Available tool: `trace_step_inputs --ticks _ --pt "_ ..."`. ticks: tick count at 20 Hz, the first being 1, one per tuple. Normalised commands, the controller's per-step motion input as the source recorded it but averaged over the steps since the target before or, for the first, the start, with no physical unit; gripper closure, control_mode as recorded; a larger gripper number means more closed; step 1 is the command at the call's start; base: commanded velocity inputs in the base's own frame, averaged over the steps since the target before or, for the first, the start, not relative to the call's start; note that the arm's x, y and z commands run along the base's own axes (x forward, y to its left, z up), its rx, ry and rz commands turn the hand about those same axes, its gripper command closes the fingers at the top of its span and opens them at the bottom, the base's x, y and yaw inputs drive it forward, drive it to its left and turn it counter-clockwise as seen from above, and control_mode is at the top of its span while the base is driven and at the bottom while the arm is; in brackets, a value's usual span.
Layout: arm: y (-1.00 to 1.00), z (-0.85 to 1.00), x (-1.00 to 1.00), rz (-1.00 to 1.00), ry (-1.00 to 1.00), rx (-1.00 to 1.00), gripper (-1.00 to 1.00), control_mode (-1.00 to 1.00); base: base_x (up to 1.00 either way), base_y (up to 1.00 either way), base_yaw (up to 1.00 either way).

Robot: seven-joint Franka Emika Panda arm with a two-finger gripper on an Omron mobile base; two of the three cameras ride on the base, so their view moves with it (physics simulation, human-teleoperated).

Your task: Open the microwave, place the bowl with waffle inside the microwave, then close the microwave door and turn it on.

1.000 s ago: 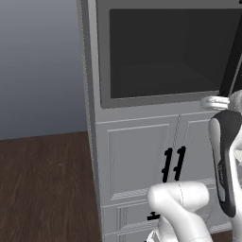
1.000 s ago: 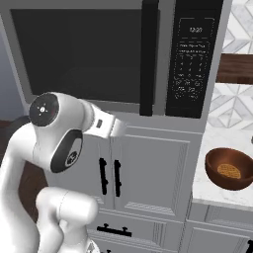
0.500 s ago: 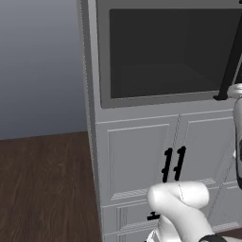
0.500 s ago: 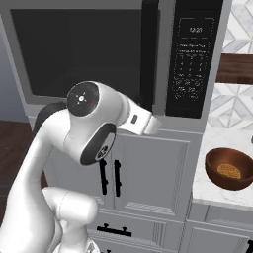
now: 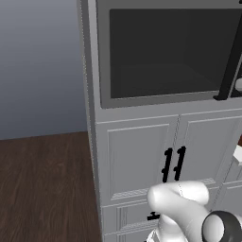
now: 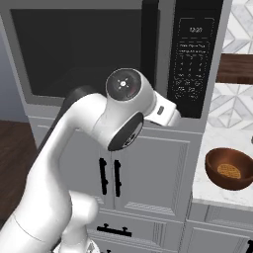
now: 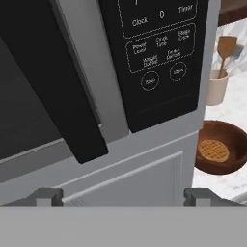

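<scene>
The microwave door [image 7: 43, 87] is sitting shut, its stiff black bar handle [image 7: 77, 120] at ten o'clock in the hand view, the likely hold. The fingers [image 7: 123, 198] are standing spread, empty. The bowl [image 7: 219, 147], probably rigid and light, is waiting on the counter [image 6: 210, 185] at three o'clock.

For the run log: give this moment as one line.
microwave door: shut | bowl: on counter, waffle inside | gripper: open, empty, near door handle

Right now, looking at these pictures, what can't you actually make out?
- Gripper: in the hand view just its two tips rise from the bottom edge.
- Microwave cavity: dark glass in both base views hides what is inside.
- Keypad labels: too small in the right base view.
- Bowl: cut off by the right edge there.
</scene>
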Motion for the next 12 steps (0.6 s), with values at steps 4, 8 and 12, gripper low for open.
trace_step_inputs --ticks 4,8,12 --pt "0.0 0.16 0.47 0.16 0.05 0.02 -1.0 -1.0 0.0 0.0 0.0" --pt "0.0 0.0 0.39 0.12 -0.08 0.04 -1.0 -1.0 0.0 0.0 0.0" --pt "0.0 0.0 0.48 0.07 -0.1 0.01 -1.0 -1.0 0.0 0.0 0.0"
